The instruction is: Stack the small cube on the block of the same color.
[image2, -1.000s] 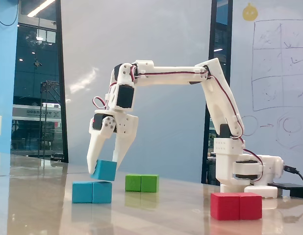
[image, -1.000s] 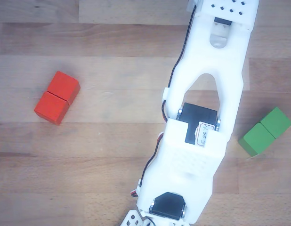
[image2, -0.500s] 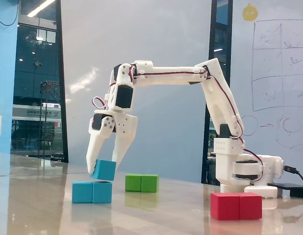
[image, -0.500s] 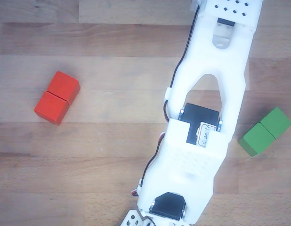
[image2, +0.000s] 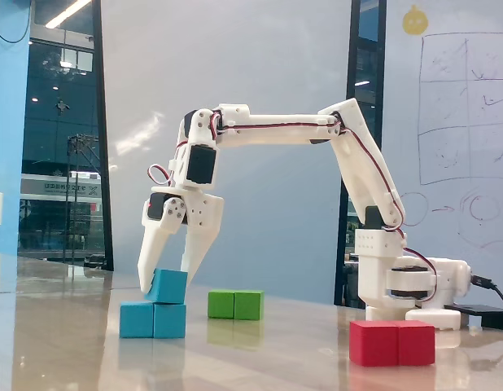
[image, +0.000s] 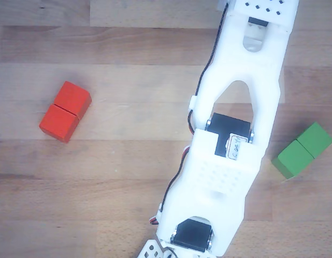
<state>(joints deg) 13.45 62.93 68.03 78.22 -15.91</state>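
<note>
Item: cube (image2: 169, 286), light blue, small. Resting on top of the block (image2: 153, 320) in the fixed view, over that block's right half, its top tipped slightly. Held between the jaws.

Item: block, light blue, oblong, seam across its middle. Lies flat on the tabletop (image2: 260, 358), directly under the cube. Neither it nor the cube shows in the other view, where the arm covers that spot.

Item: gripper (image2: 168, 281), white. Points down over the block; its jaws are pinching the cube, one finger on the cube's left face, the other coming down at its right side.

Item: arm (image: 236, 140), white with black motors. In the fixed view it reaches left from its base (image2: 406, 285), which stands well right of the block.

Item: green block (image2: 236, 305) (image: 303, 150), oblong. On the tabletop, right of the blue block and farther back in the fixed view.

Item: red block (image2: 392, 343) (image: 65, 111), oblong. On the tabletop, well right of the blue block and nearer the camera in the fixed view.
</note>
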